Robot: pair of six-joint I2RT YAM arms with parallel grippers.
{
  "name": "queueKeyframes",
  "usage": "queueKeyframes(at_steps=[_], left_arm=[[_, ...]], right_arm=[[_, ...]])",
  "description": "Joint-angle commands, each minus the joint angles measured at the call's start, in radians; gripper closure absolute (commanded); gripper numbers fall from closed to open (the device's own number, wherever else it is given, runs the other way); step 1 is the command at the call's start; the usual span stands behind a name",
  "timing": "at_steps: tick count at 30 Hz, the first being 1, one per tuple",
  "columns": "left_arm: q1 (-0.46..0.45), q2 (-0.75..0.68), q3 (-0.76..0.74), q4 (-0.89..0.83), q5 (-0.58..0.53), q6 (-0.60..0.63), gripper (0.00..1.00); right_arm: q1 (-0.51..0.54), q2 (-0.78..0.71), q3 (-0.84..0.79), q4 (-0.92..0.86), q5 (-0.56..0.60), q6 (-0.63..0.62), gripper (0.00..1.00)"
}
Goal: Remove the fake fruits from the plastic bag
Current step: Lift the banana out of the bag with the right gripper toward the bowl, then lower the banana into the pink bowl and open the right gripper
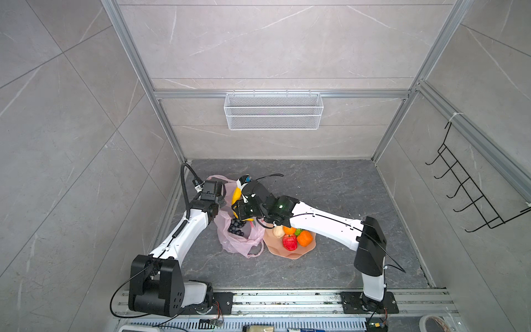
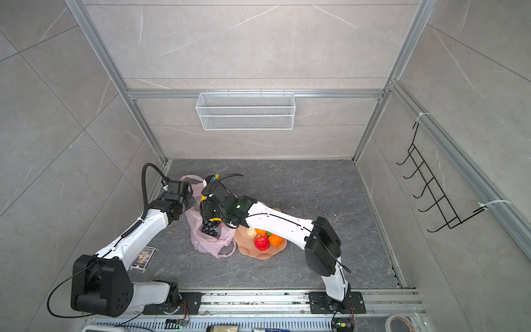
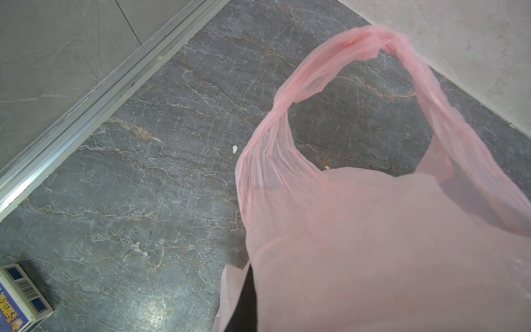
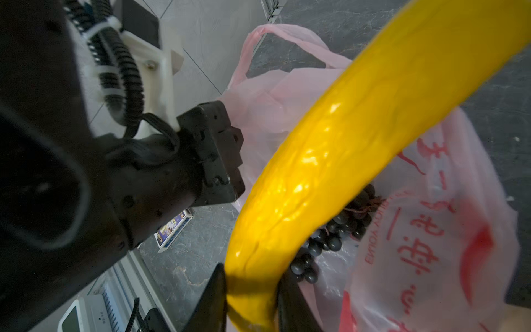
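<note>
**Banana held over pink bag**

Left gripper (image 1: 221,201) is pinched shut on the rim of the plastic bag (image 1: 244,244), which is thin, pale pink, crinkled and red-printed. A dark grape bunch (image 1: 236,227) lies inside. Right gripper (image 4: 251,299) clamps the glossy yellow banana (image 4: 330,172) over the bag. Red apple (image 1: 289,242) and orange (image 1: 304,238) sit on the peach plate (image 1: 287,254) beside it.

Left of centre in both top views: plastic bag (image 1: 240,244). Inside it, grape bunch (image 1: 235,227). Over bag, further up frame, banana (image 1: 235,196). Just right of bag, plate (image 1: 287,253), apple (image 1: 289,242) on it. Lower left of bag, box (image 2: 144,256).
</note>
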State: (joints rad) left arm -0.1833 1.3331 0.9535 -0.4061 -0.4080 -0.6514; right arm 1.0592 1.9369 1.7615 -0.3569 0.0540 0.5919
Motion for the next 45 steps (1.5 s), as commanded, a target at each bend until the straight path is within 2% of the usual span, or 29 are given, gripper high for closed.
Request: queueKeyframes(at_steps=[1, 8, 14, 20, 29, 40, 45], left_arm=[[0.008, 0.009, 0.039, 0.000, -0.032, 0.013, 1.00], [0.011, -0.001, 0.033, 0.005, -0.055, 0.040, 1.00], [0.026, -0.003, 0.019, 0.013, -0.060, 0.044, 1.00], [0.036, -0.008, 0.011, 0.018, -0.060, 0.046, 1.00], [0.054, -0.026, -0.012, 0.040, -0.060, 0.065, 1.00], [0.074, -0.030, -0.036, 0.062, -0.042, 0.072, 1.00], [0.076, -0.032, -0.040, 0.067, -0.037, 0.073, 1.00]], right_arm=[[0.013, -0.076, -0.061, 0.019, 0.013, 0.015, 0.78], [0.021, -0.222, -0.231, -0.038, 0.017, -0.077, 0.78], [0.021, -0.391, -0.421, -0.120, 0.022, -0.273, 0.78], [0.015, -0.496, -0.557, -0.206, -0.035, -0.487, 0.78], [0.002, -0.471, -0.603, -0.315, -0.119, -0.617, 0.78], [-0.034, -0.349, -0.537, -0.456, -0.070, -0.720, 0.77], [-0.045, -0.323, -0.508, -0.461, -0.095, -0.743, 0.76]])
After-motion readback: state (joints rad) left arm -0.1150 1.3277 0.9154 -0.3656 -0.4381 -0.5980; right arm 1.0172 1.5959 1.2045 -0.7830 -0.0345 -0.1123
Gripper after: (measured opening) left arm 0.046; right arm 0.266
